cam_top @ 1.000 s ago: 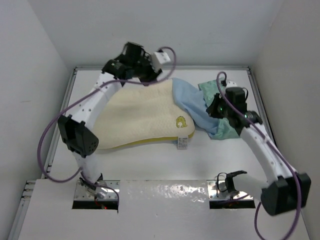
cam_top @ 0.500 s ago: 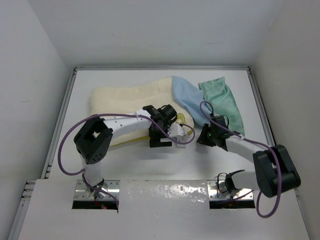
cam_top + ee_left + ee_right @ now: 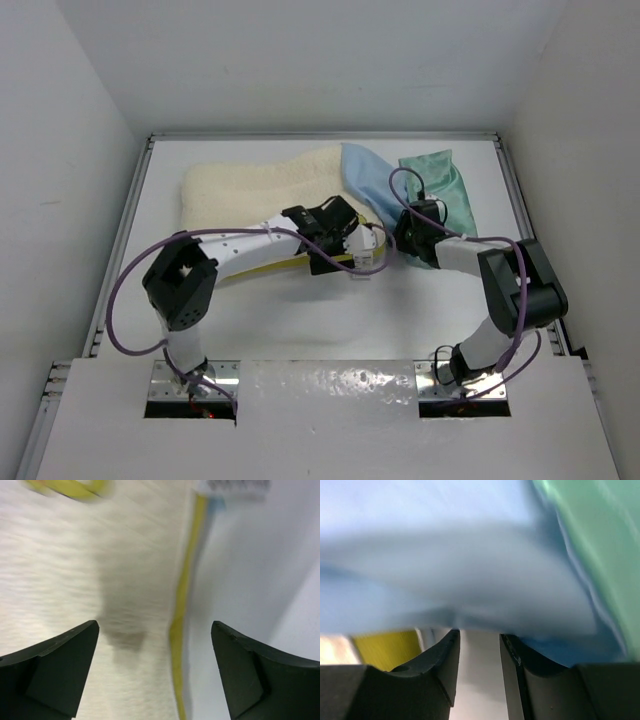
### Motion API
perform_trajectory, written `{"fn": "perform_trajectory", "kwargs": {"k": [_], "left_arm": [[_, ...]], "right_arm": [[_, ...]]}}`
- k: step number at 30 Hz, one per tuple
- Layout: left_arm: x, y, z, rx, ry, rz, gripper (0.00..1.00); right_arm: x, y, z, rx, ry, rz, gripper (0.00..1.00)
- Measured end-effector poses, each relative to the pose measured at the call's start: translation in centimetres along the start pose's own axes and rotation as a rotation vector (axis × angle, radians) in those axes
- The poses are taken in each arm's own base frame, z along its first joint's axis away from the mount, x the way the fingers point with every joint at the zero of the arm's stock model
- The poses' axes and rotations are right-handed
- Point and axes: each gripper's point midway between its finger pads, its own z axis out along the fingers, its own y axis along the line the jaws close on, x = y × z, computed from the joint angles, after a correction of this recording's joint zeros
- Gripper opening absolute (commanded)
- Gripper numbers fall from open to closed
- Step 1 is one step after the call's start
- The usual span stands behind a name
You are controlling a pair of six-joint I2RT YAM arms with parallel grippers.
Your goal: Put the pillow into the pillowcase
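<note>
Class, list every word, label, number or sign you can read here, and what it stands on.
White tag on the cream fluffy pillow: dark print, too blurred to read.
Yellow logo on the same pillow: blurred, no letters legible.
Nothing else carries text.

No legible text in any view. The pillow (image 3: 75, 555) has a white tag (image 3: 232, 487) at its yellow edge band, seen from the left wrist. It carries dark print, but that's too blurred to read. The yellow logo (image 3: 70, 487) is cropped by the frame and smeared, so no letters can be made out.
</note>
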Motion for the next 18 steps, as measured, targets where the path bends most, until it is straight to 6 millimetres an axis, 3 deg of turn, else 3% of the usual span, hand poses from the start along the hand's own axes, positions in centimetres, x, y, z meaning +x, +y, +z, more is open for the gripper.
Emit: {"fn": "perform_trajectory", "kwargs": {"k": [1, 3, 5, 7, 10, 11, 12, 13, 14, 16, 18], "left_arm": [[-1.1, 0.9, -0.6, -0.024, -0.034, -0.008, 1.00], [-2.5, 2.5, -1.8, -0.080, -0.093, -0.018, 1.00], [-2.2, 2.9, -2.2, -0.126, -0.107, -0.009, 1.00], [0.0, 2.3, -1.2, -0.141, -0.058, 0.016, 1.00], [4.3, 0.2, 2.3, -0.083, 0.060, 0.045, 1.00], [5.2, 0.0, 3.3, -0.074, 0.084, 0.044, 0.94], [5.8, 0.1, 4.0, -0.078, 0.099, 0.035, 0.83], [5.9, 0.7, 4.3, -0.101, 0.097, 0.022, 0.57], [6.0, 1.3, 4.4, -0.119, 0.093, -0.002, 0.41], [5.5, 3.0, 4.2, -0.167, 0.062, -0.063, 0.00], [5.0, 4.6, 3.8, -0.191, 0.030, -0.127, 0.00]], "right_arm": [[-0.7, 0.2, 0.3, 0.003, -0.021, 0.001, 0.38], [-1.8, 0.5, 0.7, 0.000, -0.049, 0.002, 0.38], [-2.9, 0.8, 1.0, -0.001, -0.082, -0.001, 0.38], [-3.7, 0.9, 1.1, 0.006, -0.105, -0.007, 0.39], [-4.5, 0.9, 1.5, 0.008, -0.118, -0.016, 0.43], [-4.7, 0.9, 1.7, 0.005, -0.118, -0.020, 0.45], [-4.8, 1.1, 2.0, -0.004, -0.113, -0.029, 0.47], [-4.8, 1.2, 2.2, -0.015, -0.108, -0.035, 0.53], [-4.8, 1.5, 2.4, -0.030, -0.103, -0.044, 0.56], [-4.7, 2.1, 2.9, -0.064, -0.087, -0.066, 0.60], [-4.5, 2.5, 3.4, -0.084, -0.070, -0.090, 0.64]]}}
